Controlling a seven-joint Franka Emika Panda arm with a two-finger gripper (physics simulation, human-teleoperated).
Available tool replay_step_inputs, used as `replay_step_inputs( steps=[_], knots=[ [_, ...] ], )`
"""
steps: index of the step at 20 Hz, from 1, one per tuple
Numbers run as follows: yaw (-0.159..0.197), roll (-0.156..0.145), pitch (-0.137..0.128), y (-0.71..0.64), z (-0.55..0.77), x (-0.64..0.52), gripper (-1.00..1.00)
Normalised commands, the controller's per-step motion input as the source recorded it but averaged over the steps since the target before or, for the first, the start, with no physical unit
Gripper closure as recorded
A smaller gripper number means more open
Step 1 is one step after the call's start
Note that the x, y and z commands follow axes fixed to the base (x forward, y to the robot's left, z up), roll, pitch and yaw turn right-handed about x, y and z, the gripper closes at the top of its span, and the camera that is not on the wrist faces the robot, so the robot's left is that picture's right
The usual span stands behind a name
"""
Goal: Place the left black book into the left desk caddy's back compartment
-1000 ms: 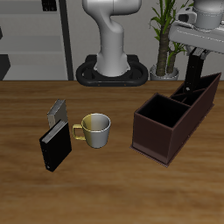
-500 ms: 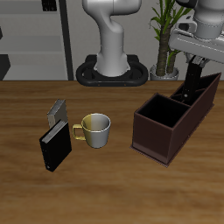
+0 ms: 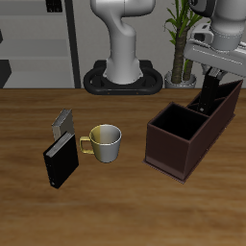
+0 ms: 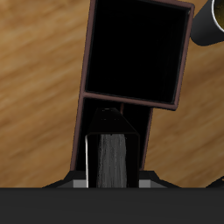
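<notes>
Black, stiff, thin left black book, likely light, clamped at its top edge by gripper fingers, hanging into back compartment near table's back edge.

The black book is standing nearly upright, leaning slightly, with its lower part sinking inside the back compartment of the dark maroon caddy. In the wrist view, the book is showing its pale grey page edges between black covers, sitting within the compartment walls. The caddy is lying long on the table, angled, its square level-rimmed section sitting empty nearer the table's front edge.
</notes>
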Motion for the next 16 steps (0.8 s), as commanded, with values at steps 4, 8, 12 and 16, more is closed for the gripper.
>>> replay_step_inputs(
  steps=[4, 8, 12, 16],
  knots=[
    [0.012, -0.038, 0.011, -0.11, -0.16, 0.18, 1.0],
    [0.018, -0.023, 0.012, -0.03, -0.19, 0.17, 1.0],
    [0.008, 0.01, 0.045, 0.08, -0.28, 0.07, 1.0],
    [0.005, 0.034, 0.054, 0.17, -0.26, 0.0, 1.0]
  ],
)
